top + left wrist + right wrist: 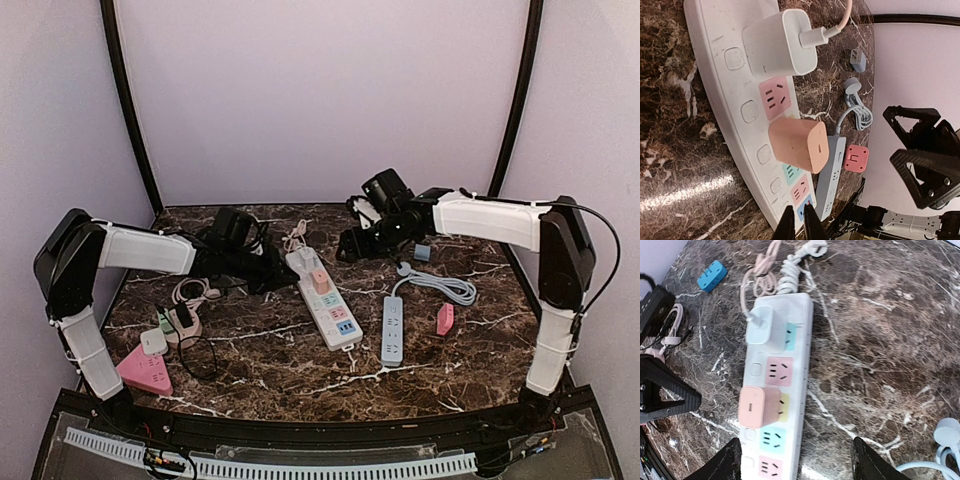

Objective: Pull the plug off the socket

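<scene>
A white power strip [335,322] lies in the middle of the marble table. A pink plug block [320,281] sits in one of its sockets, and a white charger [303,262] with a pink cable sits at its far end. My left gripper [280,277] is shut and empty, just left of the strip; in the left wrist view its fingers [788,227] hang over the strip's near end, below the pink plug [800,145]. My right gripper [350,244] is open wide, above and right of the strip. In the right wrist view the pink plug [759,407] lies ahead of its fingers [732,462].
A grey power strip [392,330] with a coiled grey cable [440,284] lies right of the white one. A small pink adapter [445,319] and a blue adapter [423,252] are further right. A pink triangular strip [145,372], a white adapter [153,342] and black cables [200,356] lie at the left.
</scene>
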